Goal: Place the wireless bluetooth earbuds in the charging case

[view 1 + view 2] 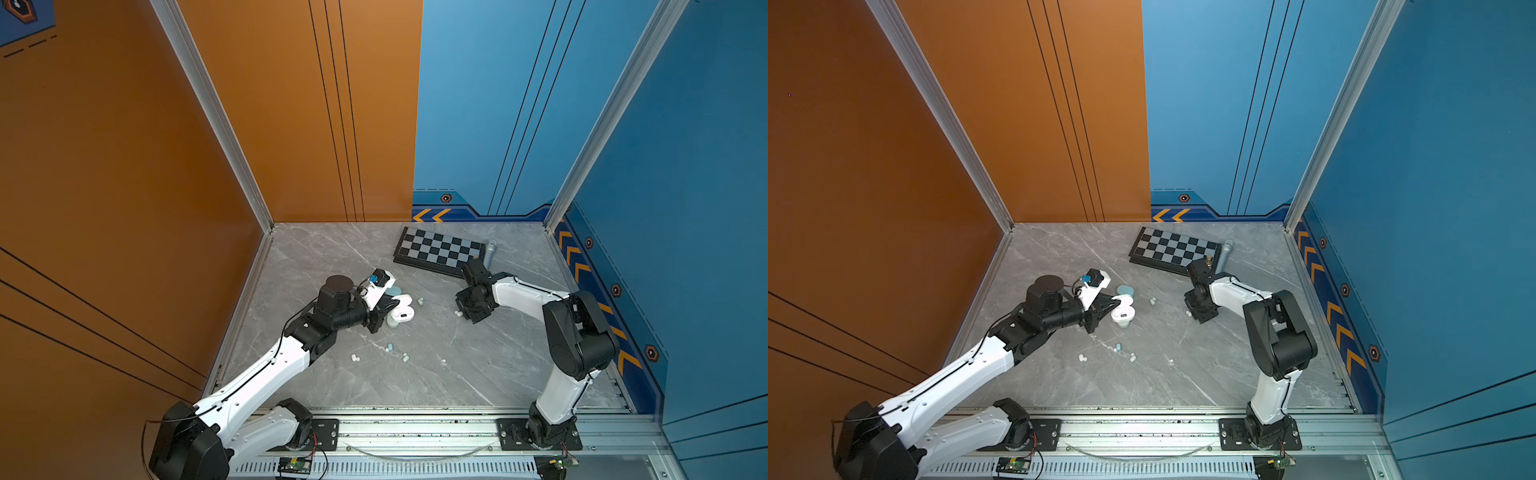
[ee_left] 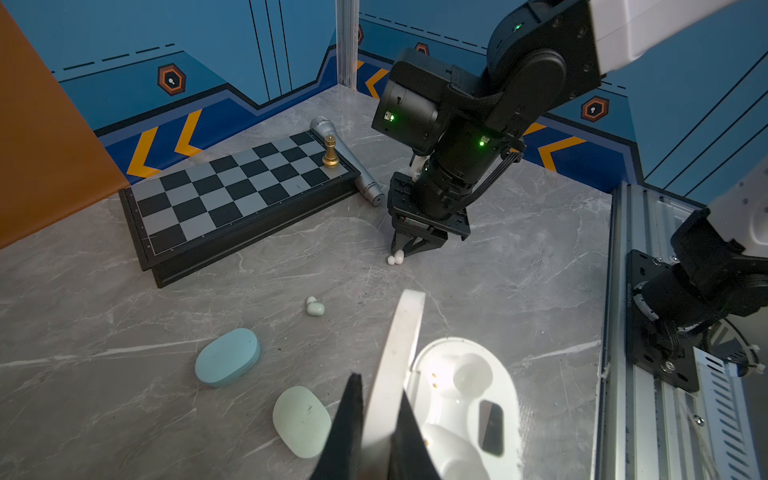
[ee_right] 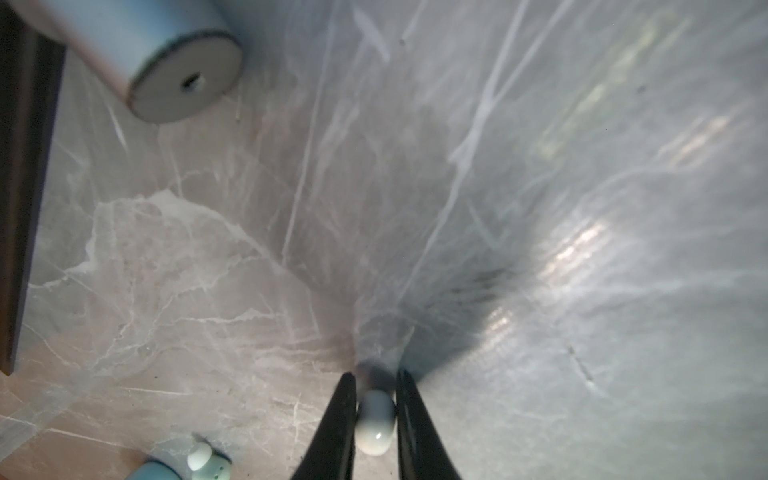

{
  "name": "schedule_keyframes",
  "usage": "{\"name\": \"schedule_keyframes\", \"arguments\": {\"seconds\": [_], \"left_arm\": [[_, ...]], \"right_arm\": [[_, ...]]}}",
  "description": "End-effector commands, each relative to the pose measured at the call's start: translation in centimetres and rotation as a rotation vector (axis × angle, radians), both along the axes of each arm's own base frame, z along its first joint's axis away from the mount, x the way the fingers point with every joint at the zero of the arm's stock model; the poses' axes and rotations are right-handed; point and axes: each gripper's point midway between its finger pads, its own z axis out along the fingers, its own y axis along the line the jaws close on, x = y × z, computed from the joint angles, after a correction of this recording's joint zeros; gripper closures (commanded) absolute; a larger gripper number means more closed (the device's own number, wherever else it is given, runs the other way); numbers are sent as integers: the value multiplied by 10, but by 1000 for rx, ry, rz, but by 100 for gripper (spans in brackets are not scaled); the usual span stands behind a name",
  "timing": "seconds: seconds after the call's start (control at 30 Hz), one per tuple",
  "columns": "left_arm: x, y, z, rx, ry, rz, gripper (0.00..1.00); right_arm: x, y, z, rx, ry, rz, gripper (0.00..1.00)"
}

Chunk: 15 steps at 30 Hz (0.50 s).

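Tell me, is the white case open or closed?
Open: the lid of the white case stands raised, pinched by the left end effector, and the wells inside show.

Charging case (image 1: 403,312): white, lid open upright, left of centre. Earbuds (image 1: 354,357): white and pale blue, scattered nearer; one white earbud (image 3: 375,419) right of centre.

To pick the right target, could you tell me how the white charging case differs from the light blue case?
The white charging case is open, its lid pinched by the left gripper; the light blue case lies shut and untouched. Both are rounded ovals.
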Motion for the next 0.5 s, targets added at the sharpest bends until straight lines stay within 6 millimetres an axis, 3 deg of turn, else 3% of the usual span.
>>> {"name": "schedule_keyframes", "arguments": {"seconds": [0.0, 0.23, 0.47], "left_arm": [[-4, -1, -2, 15, -5, -8, 100], [-1, -11, -9, 25, 11, -25, 100], [18, -21, -19, -2, 7, 29, 100]], "right_arm": [[4, -8, -3, -58, -7, 52, 81], [25, 0, 25, -97, -103, 227, 83], [26, 9, 58, -156, -164, 454, 84]]}}
